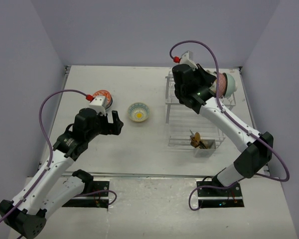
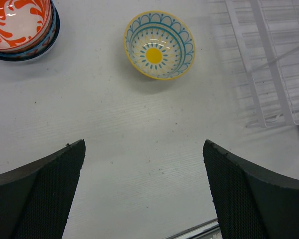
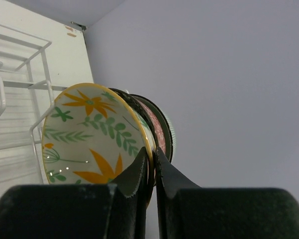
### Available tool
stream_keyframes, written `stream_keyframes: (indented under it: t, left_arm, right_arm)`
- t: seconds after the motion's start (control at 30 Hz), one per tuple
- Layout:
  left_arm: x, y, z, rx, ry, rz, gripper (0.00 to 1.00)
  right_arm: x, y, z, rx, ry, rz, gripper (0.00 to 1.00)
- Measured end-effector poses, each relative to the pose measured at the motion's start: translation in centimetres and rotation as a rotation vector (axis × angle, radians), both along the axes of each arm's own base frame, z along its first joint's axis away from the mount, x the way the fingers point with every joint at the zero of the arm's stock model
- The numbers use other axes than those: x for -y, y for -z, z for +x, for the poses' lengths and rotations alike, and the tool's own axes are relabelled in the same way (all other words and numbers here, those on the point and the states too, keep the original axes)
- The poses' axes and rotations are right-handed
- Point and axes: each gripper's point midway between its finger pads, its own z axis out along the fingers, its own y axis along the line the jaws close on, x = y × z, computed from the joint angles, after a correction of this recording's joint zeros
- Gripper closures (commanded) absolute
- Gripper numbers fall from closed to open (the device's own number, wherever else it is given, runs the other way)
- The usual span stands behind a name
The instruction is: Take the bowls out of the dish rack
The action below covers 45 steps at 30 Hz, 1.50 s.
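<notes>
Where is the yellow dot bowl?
In the top view, the yellow-dot bowl sits on the table, left of the dish rack, right of the orange bowl stack.

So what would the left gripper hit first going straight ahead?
Probably the yellow-centred bowl, ahead of the left gripper with only bare table between; if it angles down, the table comes first.

A white tabletop (image 1: 139, 147) stands enclosed by plain pale lavender walls (image 1: 139, 30) behind and at both sides, evenly lit, with a metal strip (image 1: 139, 175) edging its near side.
</notes>
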Motion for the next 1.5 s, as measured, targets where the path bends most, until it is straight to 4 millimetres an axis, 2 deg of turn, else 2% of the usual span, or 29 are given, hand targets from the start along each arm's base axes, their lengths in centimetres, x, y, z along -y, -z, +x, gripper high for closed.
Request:
stream_keyframes:
  t: [0.3, 0.67, 0.97, 1.07, 1.17, 1.27, 1.4, 1.5]
  left_arm:
    - [0.0, 0.0, 0.0, 0.000, 0.000, 0.000, 0.00]
    - [0.0, 0.3, 0.0, -0.007, -0.001, 0.003, 0.00]
    - [0.1, 0.0, 0.0, 0.004, 0.004, -0.010, 0.00]
    - [0.7, -0.6, -0.1, 0.011, 0.025, -0.037, 0.00]
    - [2.1, -2.8, 0.0, 0.031, 0.070, -0.100, 0.00]
    - [4.2, -7.3, 0.8, 0.099, 0.128, -0.188, 0.00]
    - [9.1, -13.0, 1.6, 0.172, 0.233, -0.271, 0.00]
    - [12.1, -15.1, 2.6, 0.179, 0.250, -0.287, 0.00]
  right_arm:
    - [-0.1, -2.5, -1.1, 0.070, -0.032, 0.045, 1.00]
    - [-1.1, -2.4, -1.4, 0.072, -0.072, 0.098, 1.00]
    - [-1.4, -5.8, -2.2, 0.148, -0.100, 0.283, 1.00]
    - [-2.3, -6.6, -2.4, 0.153, -0.152, 0.409, 1.00]
    - [-4.4, -6.0, -2.7, 0.114, -0.249, 0.565, 1.00]
    - [-7.1, -4.3, -3.2, 0.030, -0.346, 0.701, 1.00]
    - [-10.8, -2.0, -4.1, -0.083, -0.446, 0.854, 1.00]
    - [-13.0, -0.7, -4.8, -0.147, -0.496, 0.943, 1.00]
